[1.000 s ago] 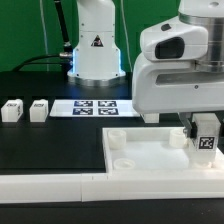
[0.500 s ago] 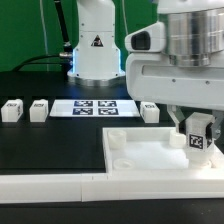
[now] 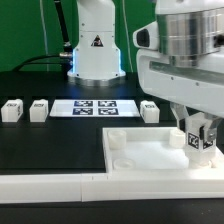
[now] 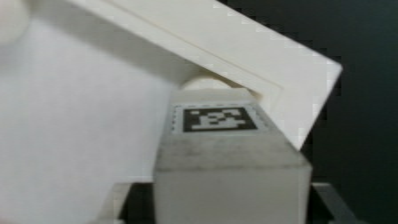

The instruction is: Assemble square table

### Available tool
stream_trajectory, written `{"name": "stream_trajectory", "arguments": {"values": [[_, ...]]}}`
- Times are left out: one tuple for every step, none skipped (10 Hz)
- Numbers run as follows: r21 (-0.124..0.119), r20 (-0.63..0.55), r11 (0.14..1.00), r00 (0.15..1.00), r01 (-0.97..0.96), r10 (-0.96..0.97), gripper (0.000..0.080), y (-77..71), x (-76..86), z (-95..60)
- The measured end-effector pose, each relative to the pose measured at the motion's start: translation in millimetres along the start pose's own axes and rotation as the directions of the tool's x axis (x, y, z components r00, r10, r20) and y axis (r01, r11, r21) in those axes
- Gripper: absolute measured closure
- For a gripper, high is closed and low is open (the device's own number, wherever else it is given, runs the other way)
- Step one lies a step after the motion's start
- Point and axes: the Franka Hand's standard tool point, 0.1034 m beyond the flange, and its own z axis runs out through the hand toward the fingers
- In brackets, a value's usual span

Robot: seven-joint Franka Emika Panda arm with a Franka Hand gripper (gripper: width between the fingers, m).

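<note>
While the closed gripper [image 3: 203, 130] holds one leg [image 3: 203, 144] in the corner of the table top [image 3: 140, 158] at the exterior view's right, I think a small tilt could make the leg catch the rim and miss its socket. The tray-like top has nothing lying inside. Three other legs [image 3: 12, 109] [image 3: 38, 109] [image 3: 150, 110] lie on the desk [image 3: 50, 140]. On the wrist view, the leg [image 4: 222, 160] is in its socket at the corner, being screwed in. Pushed crooked, it may jam.

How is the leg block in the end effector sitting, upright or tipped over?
Upright: the leg block stands vertical in the end effector, in a corner of the table top.
</note>
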Motion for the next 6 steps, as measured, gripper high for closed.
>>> {"name": "stream_trajectory", "arguments": {"values": [[0.018,0.013,0.994,0.994,-0.112,0.112,0.0509,2.2,1.0,0.5],[0.032,0.027,0.970,0.970,-0.240,0.240,0.0509,4.5,0.8,1.0],[0.035,0.027,0.953,0.954,-0.300,0.299,0.0509,4.7,-0.3,0.9],[0.039,0.023,0.958,0.958,-0.285,0.285,0.0509,4.8,-0.8,0.5],[0.040,0.021,0.969,0.970,-0.242,0.241,0.0509,4.9,-0.5,0.7],[0.034,0.018,0.984,0.984,-0.177,0.176,0.0270,5.0,-3.0,1.1]]}}
